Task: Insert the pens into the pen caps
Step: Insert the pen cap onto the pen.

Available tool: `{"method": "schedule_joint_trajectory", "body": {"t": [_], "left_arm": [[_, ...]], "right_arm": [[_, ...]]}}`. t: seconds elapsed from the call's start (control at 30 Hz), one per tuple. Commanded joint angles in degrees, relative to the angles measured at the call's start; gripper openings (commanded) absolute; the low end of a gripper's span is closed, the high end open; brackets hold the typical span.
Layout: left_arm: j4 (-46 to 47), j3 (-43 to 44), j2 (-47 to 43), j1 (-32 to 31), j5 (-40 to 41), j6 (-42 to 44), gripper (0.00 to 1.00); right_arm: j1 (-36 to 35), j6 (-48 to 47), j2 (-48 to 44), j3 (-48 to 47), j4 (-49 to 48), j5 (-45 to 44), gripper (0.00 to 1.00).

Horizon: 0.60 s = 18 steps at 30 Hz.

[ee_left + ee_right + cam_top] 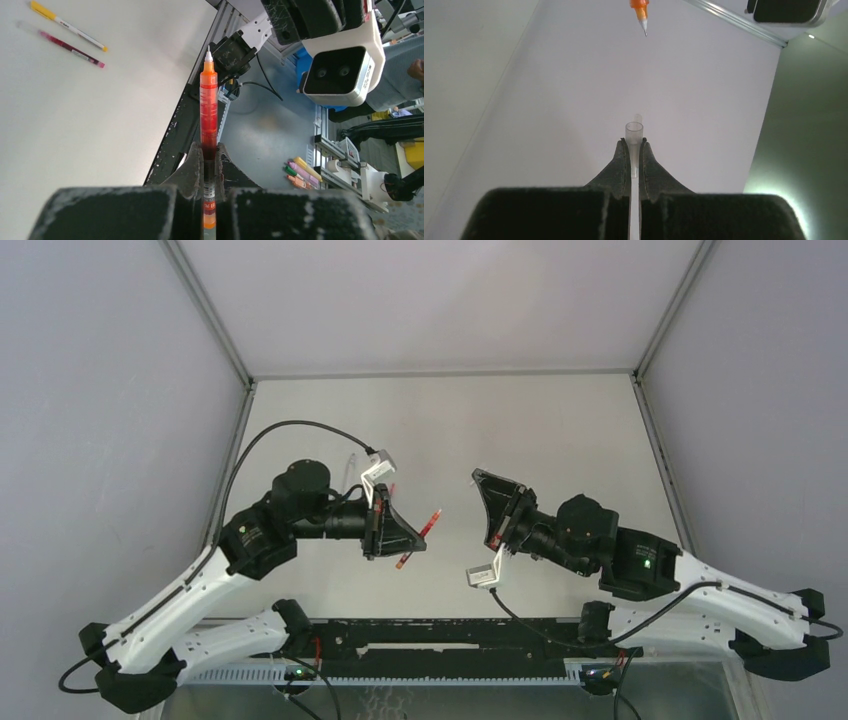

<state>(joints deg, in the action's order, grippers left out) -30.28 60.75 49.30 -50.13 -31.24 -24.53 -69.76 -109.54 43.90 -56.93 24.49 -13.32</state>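
My left gripper (418,540) (209,152) is shut on an orange-red pen (208,107) (430,523), gripped near its back end with the bare tip pointing out toward the right arm. Facing it, my right gripper (480,480) (634,146) is shut on a clear pen cap (634,132), open mouth forward. In the right wrist view the pen's tip (641,12) hangs well ahead of the cap and slightly right of its axis, with a clear gap between them. Two more pens lie on the table in the left wrist view, a yellow-ended pen (67,26) and a pink-red pen (70,47).
The black rail (182,117) at the table's near edge shows behind the held pen in the left wrist view. The right arm's wrist camera (342,65) fills the upper right of the left wrist view. Several coloured markers (302,172) lie off the table beyond the edge. Grey walls (110,390) enclose the table.
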Motion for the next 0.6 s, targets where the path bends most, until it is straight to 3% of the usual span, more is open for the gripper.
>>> {"method": "schedule_joint_trajectory", "body": {"t": [0.0, 0.57], "left_arm": [[3.0, 0.9, 0.2, -0.2, -4.4, 0.2, 0.00], [4.4, 0.3, 1.4, -0.2, -6.8, -0.5, 0.00]], "right_arm": [[-1.3, -7.2, 1.1, -3.8, 1.1, -3.3, 0.00], [-8.5, -13.5, 4.9, -9.2, 10.9, -7.0, 0.00]]}}
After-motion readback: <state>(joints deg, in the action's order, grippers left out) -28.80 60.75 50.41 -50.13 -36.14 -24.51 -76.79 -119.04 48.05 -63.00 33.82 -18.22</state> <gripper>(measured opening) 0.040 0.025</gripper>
